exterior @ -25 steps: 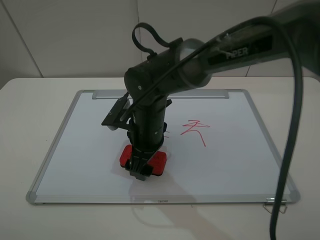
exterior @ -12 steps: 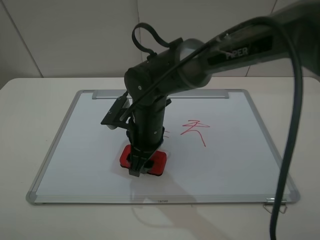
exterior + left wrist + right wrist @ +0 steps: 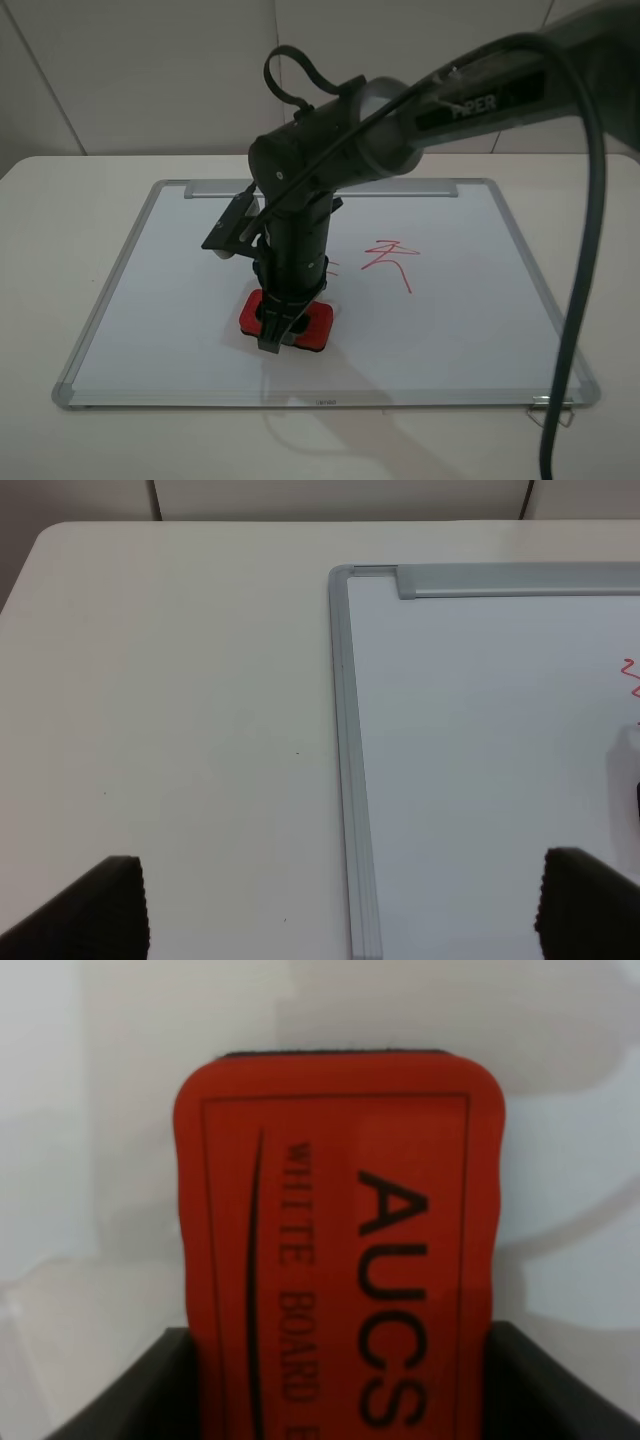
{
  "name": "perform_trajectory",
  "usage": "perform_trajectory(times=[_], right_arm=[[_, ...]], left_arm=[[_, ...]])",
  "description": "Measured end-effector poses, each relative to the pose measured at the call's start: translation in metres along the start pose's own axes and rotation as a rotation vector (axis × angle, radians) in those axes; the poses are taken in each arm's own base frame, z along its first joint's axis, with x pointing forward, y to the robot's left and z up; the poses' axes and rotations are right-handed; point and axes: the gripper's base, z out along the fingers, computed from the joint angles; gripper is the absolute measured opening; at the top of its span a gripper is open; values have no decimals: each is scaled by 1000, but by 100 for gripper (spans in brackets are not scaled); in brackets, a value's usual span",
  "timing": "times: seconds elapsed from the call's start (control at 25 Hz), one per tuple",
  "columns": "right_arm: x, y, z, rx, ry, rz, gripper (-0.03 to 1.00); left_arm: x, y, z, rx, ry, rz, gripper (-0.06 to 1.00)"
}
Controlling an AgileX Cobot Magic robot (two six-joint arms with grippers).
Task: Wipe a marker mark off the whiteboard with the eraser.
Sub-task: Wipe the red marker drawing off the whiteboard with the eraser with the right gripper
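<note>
Your right gripper (image 3: 278,338) closed onto the eraser (image 3: 318,328), pinching it over the whiteboard's (image 3: 150,300) front half; left gripper (image 3: 340,910) sat spread.

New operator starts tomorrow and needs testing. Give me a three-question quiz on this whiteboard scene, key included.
1. True or false: the right gripper is shut on the eraser.
2. In the high view, where does the red zigzag scribble on the whiteboard lie from the eraser? A: to its left. B: to its right and farther back. C: under it.
3. In what state is the left gripper?
Key: 1 true. 2 B. 3 open, holding nothing.
</note>
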Motion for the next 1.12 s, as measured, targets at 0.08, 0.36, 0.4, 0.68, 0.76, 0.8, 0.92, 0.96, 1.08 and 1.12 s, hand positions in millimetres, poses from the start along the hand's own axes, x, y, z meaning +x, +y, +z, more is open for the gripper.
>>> perform_trajectory(times=[0.08,0.36,0.4,0.68,0.76,0.8,0.92,0.96,1.08,1.12], right_arm=[[0,0,0,0,0,0,49],[-7,-4,-23,-4,12,2,49],[-8,-4,-28,-4,13,8,49],[-11,-19,-46,29,13,190,49],[-7,-24,-47,53,33,260,49],[-5,-27,-47,66,42,289,49],[-3,-36,-48,104,38,395,49],[-3,-36,-48,104,38,395,49],[0,-45,-49,119,23,463,49],[3,-50,-49,120,18,486,49]], left_arm=[[0,0,0,0,0,0,77],[0,0,0,0,0,0,77],[0,0,0,0,0,0,77],[0,0,0,0,0,0,77],[0,0,0,0,0,0,77],[0,0,0,0,0,0,77],[0,0,0,0,0,0,77],[0,0,0,0,0,0,77],[0,0,0,0,0,0,77],[0,0,0,0,0,0,77]])
